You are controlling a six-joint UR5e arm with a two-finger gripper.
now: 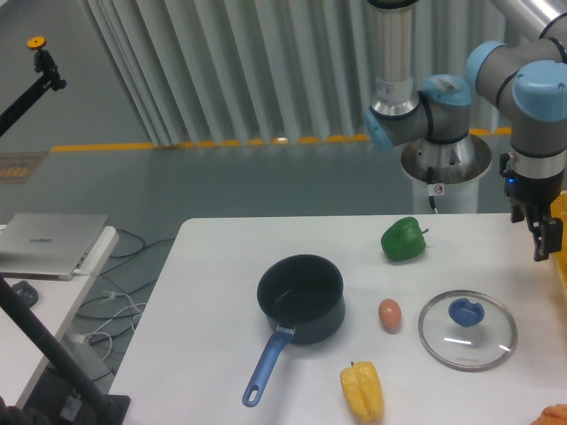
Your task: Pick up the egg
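- Currently the egg [390,315] lies on the table [213,266], between the pot [301,298] on its left and the glass lid [467,329] on its right.
- Green pepper [403,238] sits beyond it; yellow pepper [362,390] nearer.
- Gripper [541,237] hangs at the far right edge, well apart from the egg.
- Jaw opening: cannot tell; nothing seen held.

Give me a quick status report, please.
Gripper far right, fingers' state unclear, holding nothing. Small reddish-brown egg untouched between dark blue pot and glass lid. Path open.
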